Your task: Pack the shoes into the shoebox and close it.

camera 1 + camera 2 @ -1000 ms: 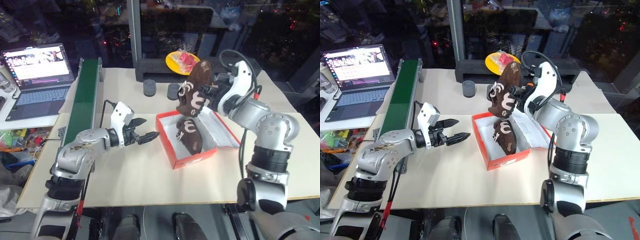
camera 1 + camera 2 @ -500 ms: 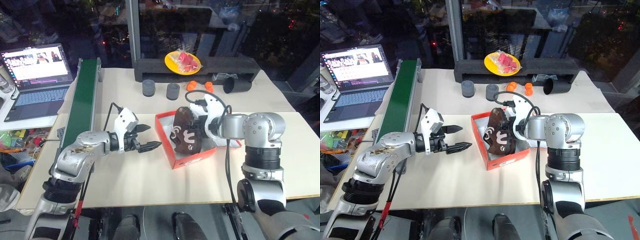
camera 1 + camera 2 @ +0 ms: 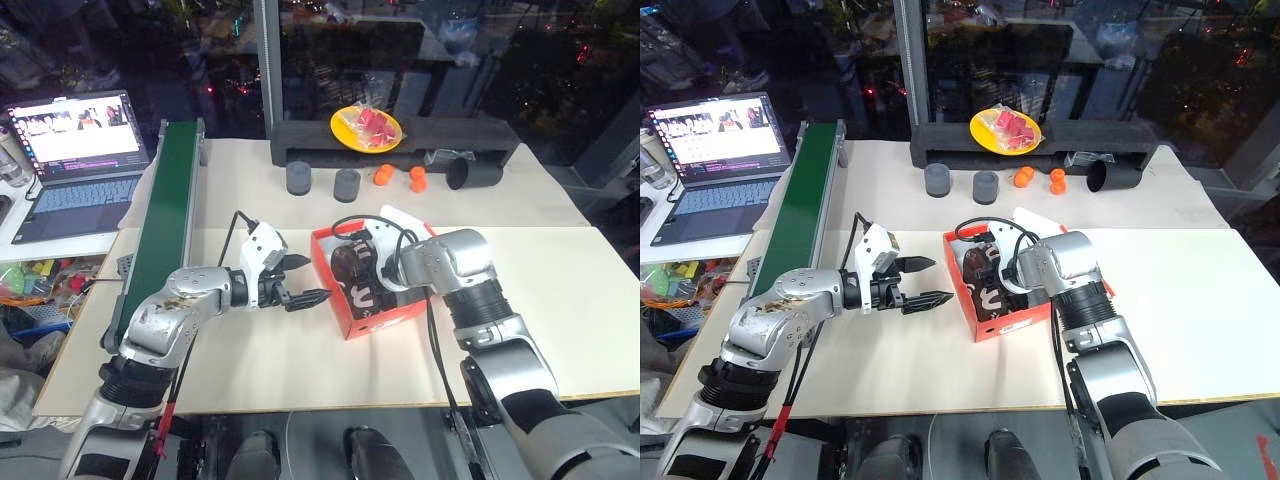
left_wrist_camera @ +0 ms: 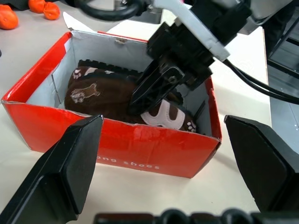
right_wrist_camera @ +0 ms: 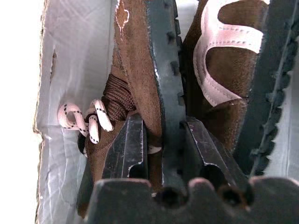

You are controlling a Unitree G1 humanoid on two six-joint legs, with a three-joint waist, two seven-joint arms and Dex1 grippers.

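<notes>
The red-orange shoebox [image 3: 388,317] stands open on the table, white inside. Two dark brown shoes [image 4: 100,95] with pale markings are in it. My right gripper [image 3: 362,272] reaches down into the box and is shut on the sole edge of one shoe [image 5: 135,70], which stands on its side. The other shoe [image 5: 224,51] lies right beside it, also on its side. My left gripper [image 3: 311,281] hovers level just left of the box, open, with nothing between its fingers [image 4: 60,163]. A white flap [image 3: 398,215] shows behind the box.
A green conveyor [image 3: 166,190] runs along the left, with a laptop [image 3: 72,150] beyond it. At the back are two grey foam cylinders [image 3: 298,177], oranges [image 3: 384,175], a black cup on its side [image 3: 463,172], and a yellow plate [image 3: 366,126] on a black foam tray [image 3: 300,140].
My right gripper came down from above the box with the shoe, tipping forward, and now has it inside beside the other one. The left gripper has stayed about where it was, still open.
</notes>
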